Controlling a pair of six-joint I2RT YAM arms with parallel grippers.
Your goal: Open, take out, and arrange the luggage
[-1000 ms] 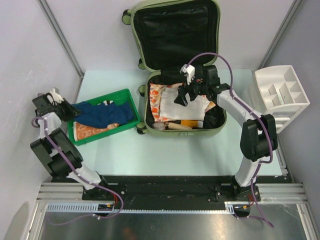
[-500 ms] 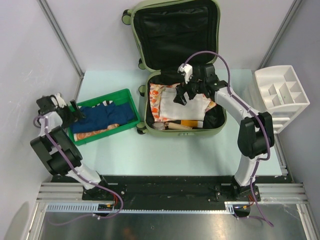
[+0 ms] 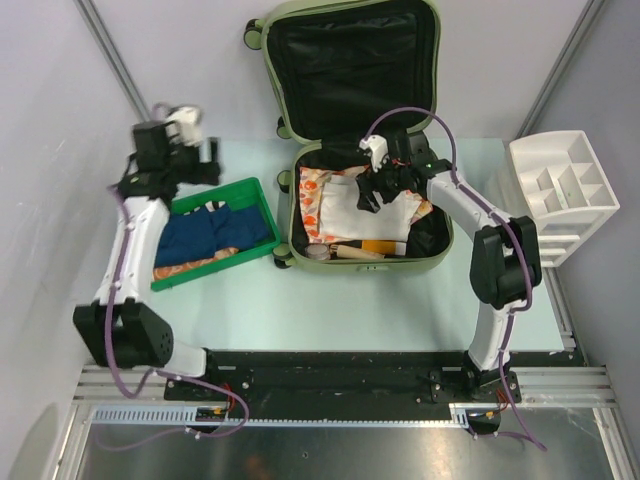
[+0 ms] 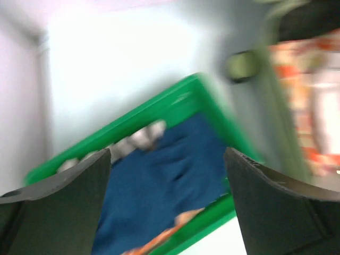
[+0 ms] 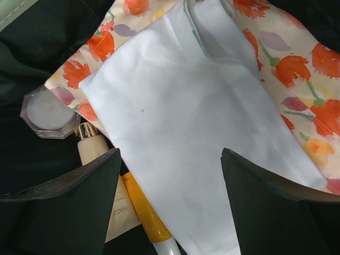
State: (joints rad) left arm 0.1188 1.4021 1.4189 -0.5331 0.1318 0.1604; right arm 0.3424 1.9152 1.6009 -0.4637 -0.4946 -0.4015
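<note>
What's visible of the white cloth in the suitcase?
The white cloth is plain, thin-looking fabric, folded flat, softly creased, with one tiny tan speck. A narrower flap with green stitching shows at one end. It lies on floral fabric in the lower half of the suitcase, one edge over a yellow tube. The right gripper hangs open above it; contact unclear.

Left arm (image 3: 133, 240): is being stretched far forward along the left side, elbow bent.
Left end effector (image 3: 207, 160): is being pointed rightward, fingers (image 4: 58, 207) being held spread wide, nothing between them.
Right arm (image 3: 468, 207): is being bent at the elbow, forearm being angled forward and to the left.
Right end effector (image 3: 371, 196): is being pointed downward, fingers (image 5: 64, 207) being held well apart, nothing gripped.
</note>
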